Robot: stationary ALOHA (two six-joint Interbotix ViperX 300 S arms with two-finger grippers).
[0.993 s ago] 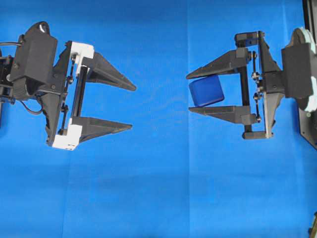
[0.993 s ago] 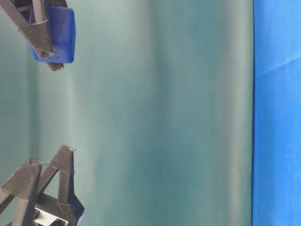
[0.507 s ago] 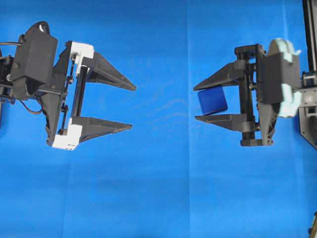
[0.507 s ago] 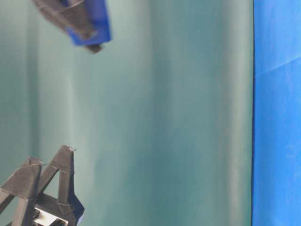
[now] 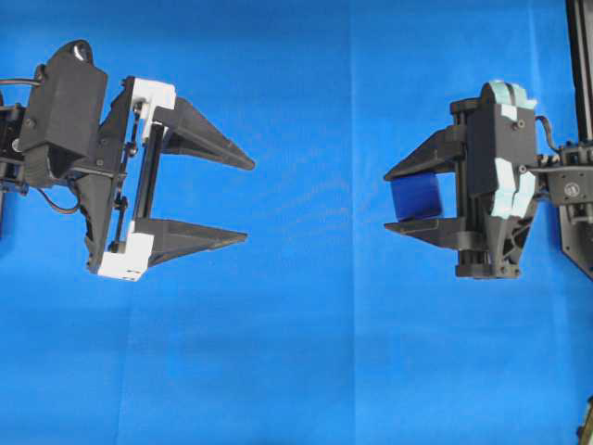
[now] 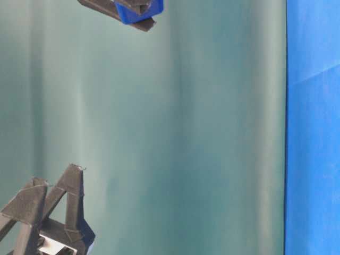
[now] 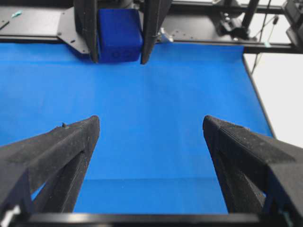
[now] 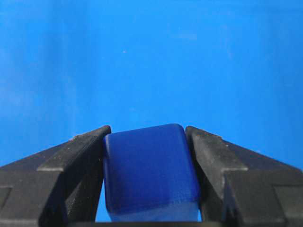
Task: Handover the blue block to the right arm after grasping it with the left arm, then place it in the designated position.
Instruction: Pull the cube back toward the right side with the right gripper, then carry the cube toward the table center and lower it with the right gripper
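The blue block (image 5: 416, 197) is a small dark-blue cube with rounded edges, held between the two black fingers of my right gripper (image 5: 390, 199) at the right of the overhead view. In the right wrist view the blue block (image 8: 147, 171) fills the gap, both fingers pressed on its sides. The left wrist view shows the blue block (image 7: 119, 34) far ahead, clamped in the right gripper (image 7: 119, 56). My left gripper (image 5: 250, 201), with white rail blocks, stands wide open at the left with nothing between its fingertips (image 7: 91, 124). At the table-level view's top edge the blue block (image 6: 139, 10) shows.
Blue cloth (image 5: 306, 352) covers the table under both arms. A black frame (image 5: 578, 111) runs along the right edge of the overhead view. The cloth's far edge meets black rails (image 7: 203, 35) in the left wrist view.
My right gripper, keeping hold of the blue block, has drawn back to the right and rotated its wrist. The left gripper has stayed still and open.
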